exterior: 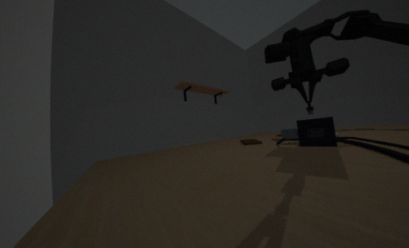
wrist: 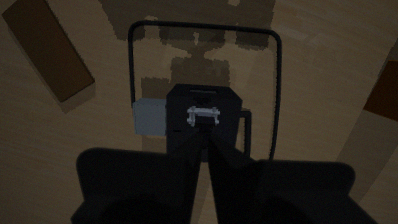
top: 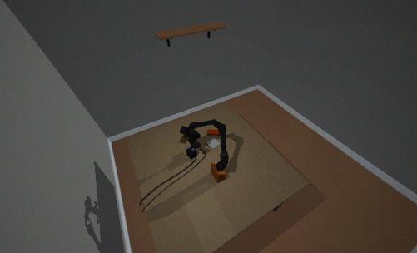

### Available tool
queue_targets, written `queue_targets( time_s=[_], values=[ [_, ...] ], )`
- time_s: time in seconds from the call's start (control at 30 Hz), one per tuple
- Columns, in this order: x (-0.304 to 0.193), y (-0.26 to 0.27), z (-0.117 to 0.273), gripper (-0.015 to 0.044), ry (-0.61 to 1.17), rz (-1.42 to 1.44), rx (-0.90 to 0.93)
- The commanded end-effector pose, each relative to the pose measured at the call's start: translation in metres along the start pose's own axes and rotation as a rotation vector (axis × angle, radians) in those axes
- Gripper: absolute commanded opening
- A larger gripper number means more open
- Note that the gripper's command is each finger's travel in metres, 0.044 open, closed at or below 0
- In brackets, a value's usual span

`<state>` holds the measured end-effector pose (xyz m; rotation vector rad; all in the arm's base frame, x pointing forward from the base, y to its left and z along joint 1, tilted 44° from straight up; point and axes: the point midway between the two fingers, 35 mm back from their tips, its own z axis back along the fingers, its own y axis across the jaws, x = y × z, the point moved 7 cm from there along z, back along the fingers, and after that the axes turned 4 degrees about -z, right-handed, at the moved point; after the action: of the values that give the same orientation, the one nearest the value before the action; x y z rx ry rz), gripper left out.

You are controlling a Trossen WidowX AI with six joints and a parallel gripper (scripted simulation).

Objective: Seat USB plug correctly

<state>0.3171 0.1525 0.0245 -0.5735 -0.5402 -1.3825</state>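
Note:
The power cube is a dark box standing on the table. My gripper points down above its top and is shut on the USB plug. The plug has a dark body and a pale metal end that points down. In the exterior view a narrow gap shows between the metal end and the cube's top, so the plug is out of the socket. In the wrist view the plug and fingertips cover the socket under them. Which way round the plug faces cannot be told.
A pale grey block sits beside the cube. Black cables run around it and across the table. Brown blocks lie on either side. An orange block and a white item lie nearby.

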Motion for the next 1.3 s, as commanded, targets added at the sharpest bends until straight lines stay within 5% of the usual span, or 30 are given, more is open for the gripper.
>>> queue_targets(
  time_s=[0.0, 1.27],
  values=[
    [-0.0003, -0.0001, -0.0005, 0.0000, 0.006, 0.005, -0.001],
    [-0.0008, -0.0002, -0.0051, 0.0000, 0.031, 0.008, -0.002]
  ],
)
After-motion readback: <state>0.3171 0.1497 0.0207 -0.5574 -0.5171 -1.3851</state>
